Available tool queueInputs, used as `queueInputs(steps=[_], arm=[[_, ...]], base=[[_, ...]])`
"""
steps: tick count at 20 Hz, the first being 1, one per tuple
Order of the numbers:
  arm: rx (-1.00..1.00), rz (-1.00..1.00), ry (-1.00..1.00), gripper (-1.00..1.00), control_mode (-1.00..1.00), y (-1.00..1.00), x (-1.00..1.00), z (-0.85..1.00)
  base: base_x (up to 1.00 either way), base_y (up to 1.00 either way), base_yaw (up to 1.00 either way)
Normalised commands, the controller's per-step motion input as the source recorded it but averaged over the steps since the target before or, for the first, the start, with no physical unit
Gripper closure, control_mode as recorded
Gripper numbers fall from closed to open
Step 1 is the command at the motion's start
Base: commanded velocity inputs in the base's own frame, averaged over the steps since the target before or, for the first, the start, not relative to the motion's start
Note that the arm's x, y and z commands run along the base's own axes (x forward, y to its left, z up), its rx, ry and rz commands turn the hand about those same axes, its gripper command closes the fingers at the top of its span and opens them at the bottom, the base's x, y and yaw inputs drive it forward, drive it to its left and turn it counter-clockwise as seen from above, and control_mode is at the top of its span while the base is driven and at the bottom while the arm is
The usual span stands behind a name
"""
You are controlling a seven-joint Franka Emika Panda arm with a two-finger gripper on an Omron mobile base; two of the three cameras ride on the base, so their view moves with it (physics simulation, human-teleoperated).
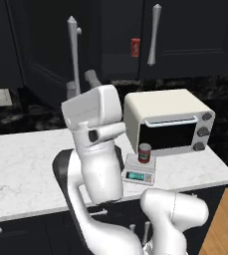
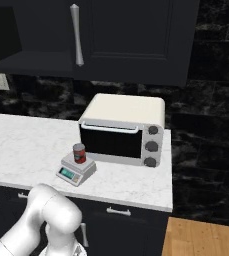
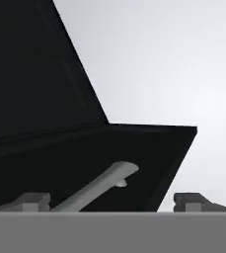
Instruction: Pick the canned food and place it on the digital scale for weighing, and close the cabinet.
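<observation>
The canned food (image 1: 145, 153) (image 2: 79, 153), a stout red can, stands upright on the digital scale (image 1: 135, 175) (image 2: 72, 173) in front of the toaster oven. No gripper touches it. The cabinet (image 1: 46, 55) above has its left door swung open, with the long silver handle (image 1: 74, 50) (image 3: 99, 185) facing out. My gripper (image 1: 81, 84) (image 3: 115, 200) is raised to that door and stands open. Its fingertips (image 3: 34, 200) lie on either side of the handle's lower end without closing on it.
A cream toaster oven (image 1: 168, 122) (image 2: 123, 130) sits on the white marble counter (image 1: 21, 159) behind the scale. A slim red can (image 1: 135, 47) stands inside the cabinet. The right cabinet door (image 1: 185, 35) is closed. The counter ends at the right, over wooden floor (image 2: 206, 237).
</observation>
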Motion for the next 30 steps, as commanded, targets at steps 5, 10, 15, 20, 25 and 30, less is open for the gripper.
queueInputs(steps=[5,10,15,20,25,30], arm=[[0.52,-0.31,0.57,-1.00,-1.00,-0.72,0.33,-0.01],[0.31,-0.25,0.51,-1.00,-1.00,-0.34,0.95,-0.33],[0.15,-0.22,0.34,-1.00,-1.00,-0.08,1.00,-0.44],[0.17,-0.16,0.17,-1.00,-1.00,-0.41,1.00,-0.35],[0.33,-0.04,0.18,-1.00,-1.00,-0.82,1.00,-0.31],[0.34,0.17,0.02,-1.00,-1.00,-0.58,0.91,-0.45]], base=[[0.00,0.00,0.00],[0.00,0.00,0.00],[0.00,0.00,0.00],[0.00,0.00,0.00],[0.00,0.00,0.00],[0.00,0.00,0.00]])
